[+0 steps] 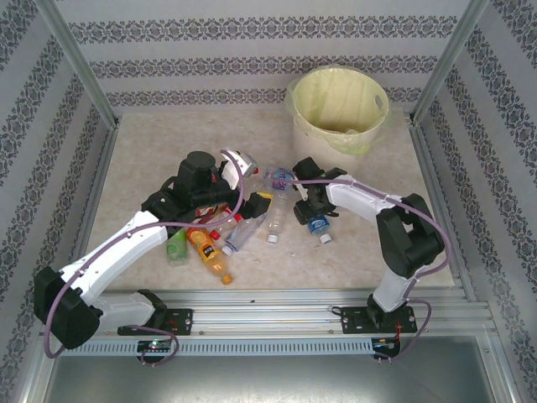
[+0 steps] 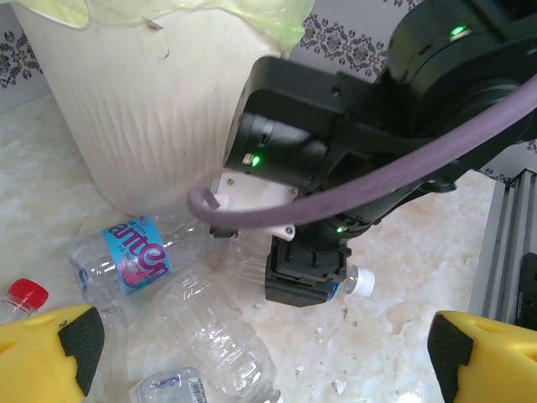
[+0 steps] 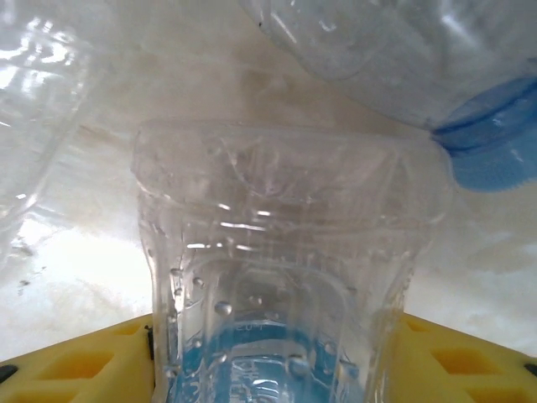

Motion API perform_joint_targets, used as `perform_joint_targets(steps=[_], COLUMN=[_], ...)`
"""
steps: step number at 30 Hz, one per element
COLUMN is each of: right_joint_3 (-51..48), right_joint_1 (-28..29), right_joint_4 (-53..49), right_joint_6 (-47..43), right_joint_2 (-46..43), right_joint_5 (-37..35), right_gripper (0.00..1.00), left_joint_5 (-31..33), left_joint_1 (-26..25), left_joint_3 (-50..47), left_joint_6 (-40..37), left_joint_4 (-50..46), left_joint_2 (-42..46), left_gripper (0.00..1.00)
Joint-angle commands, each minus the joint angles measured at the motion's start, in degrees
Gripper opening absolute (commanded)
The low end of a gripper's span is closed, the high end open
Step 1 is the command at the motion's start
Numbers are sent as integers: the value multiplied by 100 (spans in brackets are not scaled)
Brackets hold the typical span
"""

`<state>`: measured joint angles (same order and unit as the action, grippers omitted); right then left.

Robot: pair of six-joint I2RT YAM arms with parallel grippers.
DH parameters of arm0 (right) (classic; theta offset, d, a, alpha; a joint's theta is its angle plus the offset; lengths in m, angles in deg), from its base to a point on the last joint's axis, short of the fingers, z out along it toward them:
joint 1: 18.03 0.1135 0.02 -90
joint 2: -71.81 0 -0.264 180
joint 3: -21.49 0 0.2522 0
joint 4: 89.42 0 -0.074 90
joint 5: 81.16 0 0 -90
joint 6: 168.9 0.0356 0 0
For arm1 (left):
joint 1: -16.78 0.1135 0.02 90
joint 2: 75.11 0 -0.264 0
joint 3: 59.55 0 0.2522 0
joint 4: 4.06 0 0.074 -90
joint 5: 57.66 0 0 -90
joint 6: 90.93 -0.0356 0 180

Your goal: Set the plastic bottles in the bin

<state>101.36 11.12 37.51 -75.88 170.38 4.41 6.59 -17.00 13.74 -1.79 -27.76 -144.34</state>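
Right tool (image 3: 277, 363) clamped across the clear bottle (image 3: 277, 252); left tool (image 2: 262, 340) spread wide. Expect a light, slippery, thin shell that buckles; you should take it at the labelled midbody.

Small plastic bottles (image 1: 208, 250) lying clustered mid-table, clear, orange, green; cream bin (image 1: 312, 134) upright far right, bag-lined.
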Motion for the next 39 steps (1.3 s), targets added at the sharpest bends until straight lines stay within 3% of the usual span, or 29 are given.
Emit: perform_joint_targets(steps=[1,10,19,30,39], right_joint_3=[-63,144,978,2620,3896], right_joint_1=[56,105,145,103,-535], right_joint_4=[29,-208,-186,7,78], right_joint_6=[290,825,1104,1042,1016], right_joint_2=[-634,-1920,-2531,-2218,-1434], right_joint_5=[129,504,824,574,196], right_gripper=[59,58,57,57,55], left_joint_5=[-137,-526,-1086,-1136,-1221], left_joint_1=[-19,103,236,447,605], left_joint_3=[-176,-627,-983,-1325,-1327], left_joint_6=[225,900,1622,2494,2716], left_joint_4=[540,1733,2958,4254,4431], left_joint_2=[243,446,516,664,788], left_gripper=[100,100,100,100,100])
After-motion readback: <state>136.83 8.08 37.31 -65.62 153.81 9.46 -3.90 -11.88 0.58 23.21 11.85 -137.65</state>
